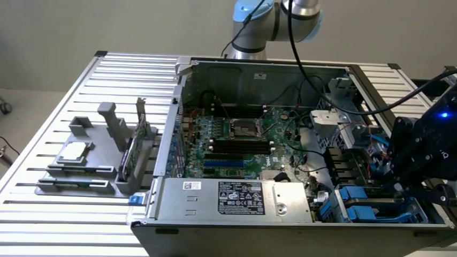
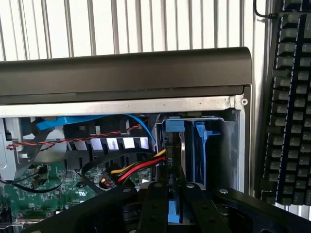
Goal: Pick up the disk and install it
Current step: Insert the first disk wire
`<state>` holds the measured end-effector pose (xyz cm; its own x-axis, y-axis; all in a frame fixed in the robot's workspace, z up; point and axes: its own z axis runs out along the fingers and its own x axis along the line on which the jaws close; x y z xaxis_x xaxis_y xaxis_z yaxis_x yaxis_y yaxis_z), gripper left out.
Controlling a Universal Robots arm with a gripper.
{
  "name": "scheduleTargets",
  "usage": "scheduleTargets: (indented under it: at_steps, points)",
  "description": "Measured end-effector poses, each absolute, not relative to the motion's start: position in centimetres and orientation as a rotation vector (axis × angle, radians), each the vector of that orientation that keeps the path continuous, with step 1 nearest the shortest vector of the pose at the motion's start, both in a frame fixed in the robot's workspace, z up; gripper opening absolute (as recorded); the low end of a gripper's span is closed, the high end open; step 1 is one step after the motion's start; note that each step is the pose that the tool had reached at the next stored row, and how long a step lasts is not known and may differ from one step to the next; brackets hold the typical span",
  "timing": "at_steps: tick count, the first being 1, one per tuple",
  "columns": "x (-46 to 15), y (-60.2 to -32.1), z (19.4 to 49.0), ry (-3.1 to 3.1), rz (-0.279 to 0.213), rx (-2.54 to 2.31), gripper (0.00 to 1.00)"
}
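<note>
Pincer (image 2: 176, 204): at the drive bay in the case's corner, at the exterior view's lower right; fingers (image 2: 154, 206) nearly together, clamped on the disk's edge.
Disk (image 2: 176, 160): standing on edge between the fingers, its blue rails (image 2: 201, 145) inside the bay, just beside the case wall.
Case (image 1: 214, 225): lies open on the slatted counter (image 1: 71, 225), motherboard (image 1: 236, 139) facing up.
Power supply (image 1: 243, 199): grey labelled box along the case's near edge, at the exterior view's left of the bay.
Cables (image 2: 138, 167): red, yellow and black bundle touching the bay's side; a blue ribbon (image 2: 53, 124) runs above it.
Holder (image 1: 93, 160): grey fixture on the counter, close beside the case, with a small silver chip (image 1: 75, 152) on it.
Keyboard (image 2: 289, 107): black, beside the case's outer wall.
Arm (image 1: 275, 24): base behind the case's far side.
</note>
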<state>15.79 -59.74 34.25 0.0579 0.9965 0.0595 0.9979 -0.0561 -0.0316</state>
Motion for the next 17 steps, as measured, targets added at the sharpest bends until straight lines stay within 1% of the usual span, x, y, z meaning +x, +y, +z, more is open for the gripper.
scheduleTargets:
  at_steps: [17]
  points:
    - [15.81, -59.66, 34.04, -2.112, -0.030, -2.238, 0.16]
